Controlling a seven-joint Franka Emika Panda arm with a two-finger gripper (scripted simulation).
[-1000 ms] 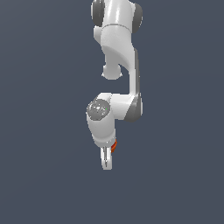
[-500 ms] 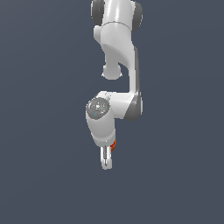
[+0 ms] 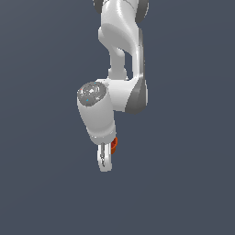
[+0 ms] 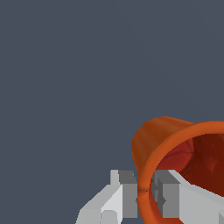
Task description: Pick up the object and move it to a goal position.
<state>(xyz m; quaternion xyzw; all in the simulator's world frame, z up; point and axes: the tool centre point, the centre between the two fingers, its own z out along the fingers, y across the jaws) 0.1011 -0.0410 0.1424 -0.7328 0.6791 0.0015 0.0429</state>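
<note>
The orange-red cup (image 4: 157, 135) with a darker red inside lies tilted in the wrist view, its rim caught between my two white fingers. One finger (image 4: 124, 192) is outside the wall and the other (image 4: 168, 192) is inside the cup. My gripper (image 4: 143, 186) is shut on the rim. In the exterior view only a small orange-red part of the cup (image 3: 114, 145) shows beside the gripper (image 3: 105, 161), which points down and hides the rest.
The white arm (image 3: 121, 55) hangs down from the top of the exterior view. Around it is only a plain dark grey-blue ground (image 3: 41, 183).
The arm's lower part and the gripper with the cup have shifted slightly up and toward the exterior view's left. The grip on the cup is unchanged.
</note>
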